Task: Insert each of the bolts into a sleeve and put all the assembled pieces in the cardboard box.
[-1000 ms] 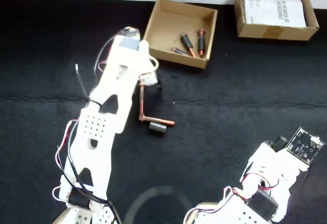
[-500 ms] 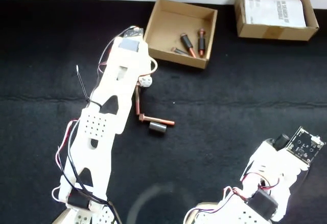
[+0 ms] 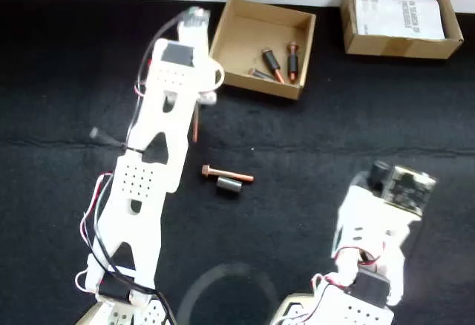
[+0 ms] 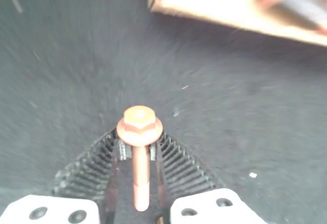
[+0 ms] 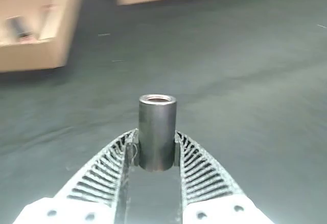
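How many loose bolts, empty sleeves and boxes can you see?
Loose bolts: 2, one in the left end effector, one on the table
Empty sleeves: 2, one in the right end effector, one on the table
Boxes: 2
Total: 6

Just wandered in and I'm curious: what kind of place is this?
Probably a robotics workbench or test lab: a black-covered table, the left gripper holding a copper bolt, the right gripper holding a metal sleeve, and a cardboard box with assembled pieces.
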### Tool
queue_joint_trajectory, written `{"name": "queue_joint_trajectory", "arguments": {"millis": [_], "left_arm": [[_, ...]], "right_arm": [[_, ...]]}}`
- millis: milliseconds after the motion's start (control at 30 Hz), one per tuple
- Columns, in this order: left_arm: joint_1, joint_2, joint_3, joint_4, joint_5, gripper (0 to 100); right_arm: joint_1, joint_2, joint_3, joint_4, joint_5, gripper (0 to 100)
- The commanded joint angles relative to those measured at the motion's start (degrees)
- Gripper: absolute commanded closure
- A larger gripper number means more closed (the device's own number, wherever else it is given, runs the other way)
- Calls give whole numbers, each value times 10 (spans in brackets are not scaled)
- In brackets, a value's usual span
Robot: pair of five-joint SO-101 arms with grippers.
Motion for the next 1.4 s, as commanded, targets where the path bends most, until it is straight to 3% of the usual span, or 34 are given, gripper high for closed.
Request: {"name": "queue_joint_trajectory", "arguments": {"millis": [0, 267, 633, 767, 1067, 1367], "left_arm": [[10, -51, -124, 40, -47, 992], [-15, -139, -143, 47, -89, 992], [-22, -272, -132, 48, -89, 992], [-42, -332, -25, 49, -89, 992], [-26, -607, 414, 43, -91, 992], [22, -744, 556, 13, -91, 992]], "right_arm": [[-96, -7, -2, -12, 2, 992], [-294, -7, 67, -18, 5, 992], [-362, -1, 136, -270, 5, 992], [-364, -1, 136, -322, 6, 992], [-364, -1, 136, -321, 6, 992], [-371, -1, 136, -319, 6, 992]]}}
